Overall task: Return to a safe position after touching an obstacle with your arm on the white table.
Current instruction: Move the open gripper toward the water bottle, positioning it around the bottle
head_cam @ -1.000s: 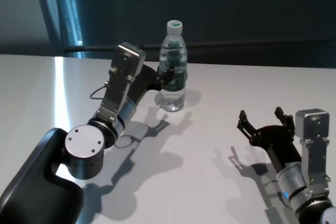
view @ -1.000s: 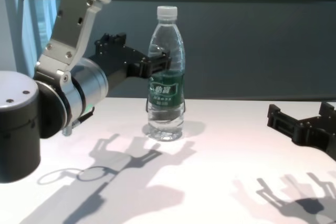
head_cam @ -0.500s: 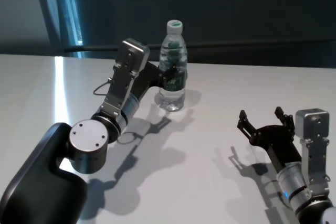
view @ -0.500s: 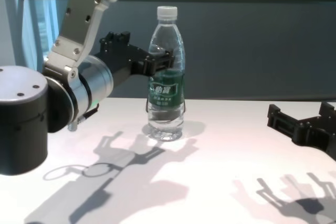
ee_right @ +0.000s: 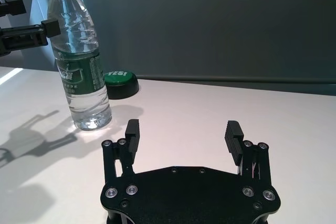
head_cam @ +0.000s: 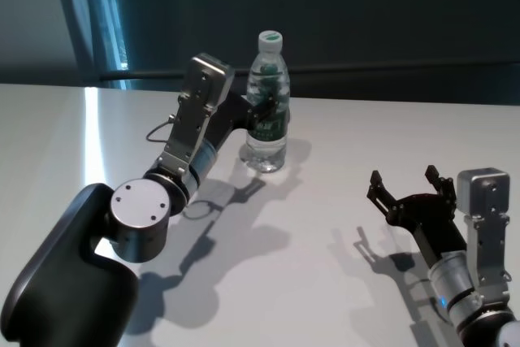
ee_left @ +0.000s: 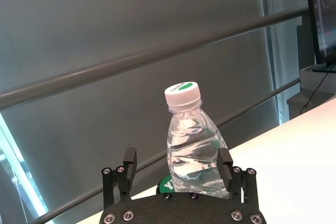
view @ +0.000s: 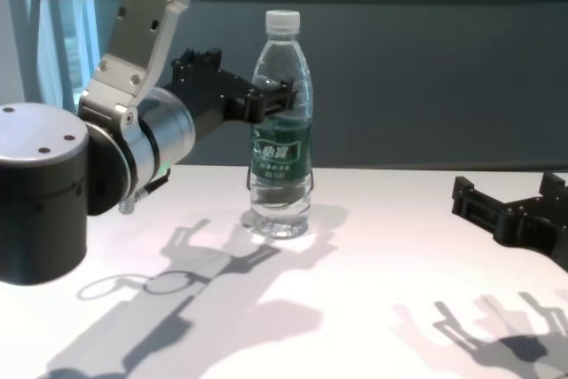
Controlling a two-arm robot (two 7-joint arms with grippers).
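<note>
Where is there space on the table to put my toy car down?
The widest bare patch of white table lies between the bottle and the right pincer, open and low over the table. It is crowded at the bottle: the open left pincer is right against it, and a green button sits behind.

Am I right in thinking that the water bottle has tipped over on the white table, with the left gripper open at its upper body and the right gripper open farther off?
Not quite: the water bottle stands upright on the white table, as the chest view shows. The rest holds: the left gripper is open at its upper body, and the right gripper is open farther off.
</note>
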